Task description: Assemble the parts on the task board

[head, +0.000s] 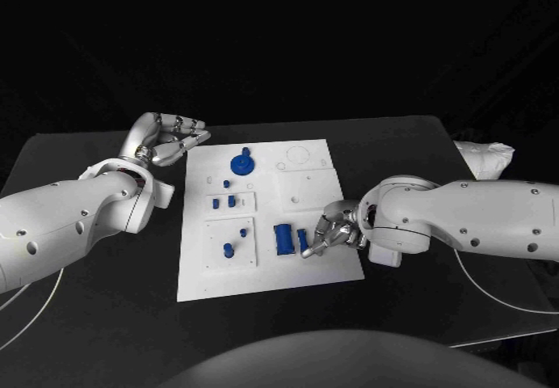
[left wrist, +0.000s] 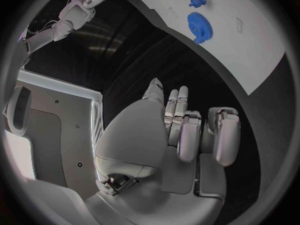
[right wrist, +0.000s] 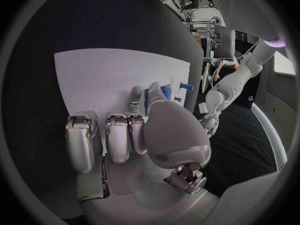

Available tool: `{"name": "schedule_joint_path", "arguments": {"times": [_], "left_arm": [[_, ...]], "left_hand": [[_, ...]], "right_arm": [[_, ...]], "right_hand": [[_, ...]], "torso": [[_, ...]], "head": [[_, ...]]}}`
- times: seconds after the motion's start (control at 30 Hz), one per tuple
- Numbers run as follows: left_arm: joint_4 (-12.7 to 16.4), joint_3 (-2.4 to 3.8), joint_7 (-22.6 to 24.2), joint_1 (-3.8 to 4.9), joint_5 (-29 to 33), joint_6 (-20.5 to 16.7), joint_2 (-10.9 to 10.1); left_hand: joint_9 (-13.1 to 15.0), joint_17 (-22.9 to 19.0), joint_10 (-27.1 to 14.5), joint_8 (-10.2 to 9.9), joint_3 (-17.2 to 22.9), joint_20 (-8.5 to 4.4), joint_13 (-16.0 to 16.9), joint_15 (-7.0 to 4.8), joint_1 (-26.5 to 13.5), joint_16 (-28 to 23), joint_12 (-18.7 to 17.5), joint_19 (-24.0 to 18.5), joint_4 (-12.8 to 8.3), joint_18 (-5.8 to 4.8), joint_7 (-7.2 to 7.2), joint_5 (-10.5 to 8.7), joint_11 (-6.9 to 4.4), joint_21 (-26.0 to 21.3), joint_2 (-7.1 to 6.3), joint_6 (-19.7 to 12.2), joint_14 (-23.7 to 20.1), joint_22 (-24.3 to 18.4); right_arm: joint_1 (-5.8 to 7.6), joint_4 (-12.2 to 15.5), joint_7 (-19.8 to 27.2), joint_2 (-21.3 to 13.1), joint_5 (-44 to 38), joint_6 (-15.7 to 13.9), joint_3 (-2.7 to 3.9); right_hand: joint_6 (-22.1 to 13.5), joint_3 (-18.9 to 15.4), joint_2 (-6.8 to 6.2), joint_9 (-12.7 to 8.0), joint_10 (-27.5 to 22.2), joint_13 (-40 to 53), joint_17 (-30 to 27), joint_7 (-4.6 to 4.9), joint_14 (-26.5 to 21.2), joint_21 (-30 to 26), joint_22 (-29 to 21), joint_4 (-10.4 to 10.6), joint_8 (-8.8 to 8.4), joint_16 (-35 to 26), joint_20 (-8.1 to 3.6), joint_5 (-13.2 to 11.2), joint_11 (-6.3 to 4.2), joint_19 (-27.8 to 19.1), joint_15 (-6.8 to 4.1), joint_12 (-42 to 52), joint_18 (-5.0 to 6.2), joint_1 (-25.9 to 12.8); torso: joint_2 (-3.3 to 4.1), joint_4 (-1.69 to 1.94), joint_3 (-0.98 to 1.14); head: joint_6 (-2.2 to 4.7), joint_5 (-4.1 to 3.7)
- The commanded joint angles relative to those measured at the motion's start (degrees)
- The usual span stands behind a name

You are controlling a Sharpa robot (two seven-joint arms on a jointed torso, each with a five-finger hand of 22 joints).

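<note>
The white task board [head: 268, 267] [left wrist: 250, 50] [right wrist: 106, 75] lies in the middle of the black table. A blue gear [head: 241, 166] [left wrist: 200, 27] and a small blue knob [head: 247, 151] [left wrist: 197, 1] sit at its far end. Small blue pegs [head: 224, 202] stand mid-board and two more [head: 235, 241] nearer me. A blue block [head: 283, 238] stands beside a narrow blue part [head: 303, 238] [right wrist: 165, 91]. My right hand [head: 332, 230] [right wrist: 140, 130] is over the board and pinches that narrow part between thumb and a finger. My left hand [head: 173, 137] [left wrist: 181, 130] rests with fingers curled in beside the board's far left corner, holding nothing.
A white bundle [head: 484, 158] lies at the table's far right edge. Bare black table [head: 105, 323] surrounds the board on all sides. The board's far right quarter [head: 305, 158] carries only empty white recesses.
</note>
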Motion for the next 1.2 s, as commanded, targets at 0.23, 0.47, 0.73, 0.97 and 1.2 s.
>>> {"name": "schedule_joint_path", "arguments": {"times": [0.23,0.47,0.73,0.97,1.2], "left_arm": [[0.07,0.05,0.35,0.04,-0.19,0.65,0.1],[0.1,0.05,0.37,0.04,-0.19,0.67,0.06],[0.14,0.05,0.35,0.04,-0.19,0.68,0.04],[0.17,0.05,0.34,0.04,-0.19,0.64,-0.04],[0.2,0.05,0.33,0.04,-0.19,0.64,-0.1]], "left_hand": [[-0.09,15.07,0.3,-0.31,-0.33,-0.15,-0.03,-0.12,-0.03,0.15,-0.09,6.13,-0.15,-0.42,-0.06,0.28,0.01,0.14,0.43,0.27,6.06,15.1],[-0.09,15.07,0.3,-0.31,-0.33,-0.15,-0.03,-0.12,-0.03,0.15,-0.09,6.13,-0.15,-0.42,-0.06,0.28,0.01,0.14,0.43,0.27,6.06,15.1],[-0.09,15.07,0.3,-0.31,-0.33,-0.15,-0.03,-0.12,-0.03,0.15,-0.09,6.13,-0.15,-0.42,-0.06,0.28,0.01,0.14,0.43,0.27,6.06,15.1],[-0.1,15.07,0.26,-0.3,-0.52,-0.15,-0.03,-0.11,0.1,0.15,-0.11,6.13,-0.15,-0.42,-0.06,0.28,0.02,0.14,0.6,0.26,6.06,15.1],[-0.1,15.07,0.26,-0.3,-0.52,-0.15,-0.03,-0.11,0.1,0.15,-0.11,6.13,-0.15,-0.42,-0.06,0.28,0.02,0.14,0.6,0.26,6.06,15.1]], "right_arm": [[-0.04,-0.2,-0.34,-0.19,-0.93,-0.84,-0.02],[-0.04,0.09,0.6,-0.65,-0.64,-1.55,-0.02],[-0.04,-0.18,0.98,-0.67,-0.31,-1.13,-0.02],[-0.04,0.26,2.63,-1.21,0.52,-1.17,-0.02],[-0.05,0.59,3.86,-2.07,1.37,-0.96,-0.02]], "right_hand": [[-0.47,-0.02,-0.14,0.1,6.01,14.98,15.06,0.03,5.97,0.26,15.06,-0.47,0.2,0.23,-0.51,0.13,-0.5,6.0,-0.35,0.15,-0.38,0.39],[-0.47,-0.11,-0.19,0.15,6.01,14.98,15.06,0.05,5.97,0.26,15.06,-0.45,0.2,0.23,-0.52,0.12,-0.5,6.0,-0.36,0.15,-0.38,0.37],[-0.49,-0.25,-0.28,0.21,6.01,14.98,15.06,0.08,5.97,0.26,15.06,-0.4,0.18,0.23,-0.53,0.12,-0.49,6.0,-0.36,0.15,-0.38,0.3],[-0.53,-0.73,-0.67,0.41,6.01,14.98,15.06,0.13,5.97,0.26,15.06,-0.3,0.15,0.23,-0.54,0.12,-0.45,6.0,-0.35,0.15,-0.38,0.15],[-0.58,-0.96,-0.91,0.53,6.01,14.98,15.06,0.13,5.97,0.26,15.06,-0.37,0.12,0.23,-0.53,0.15,-0.44,6.0,-0.34,0.15,-0.38,0.25]], "torso": [[-0.04,0.02,0.01],[-0.04,-0.02,0.01],[-0.02,0.04,0.0],[-0.01,0.0,-0.03],[-0.05,-0.04,-0.02]], "head": [[0.0,0.06],[0.0,0.12],[0.0,0.1],[0.0,0.07],[0.0,0.06]]}}
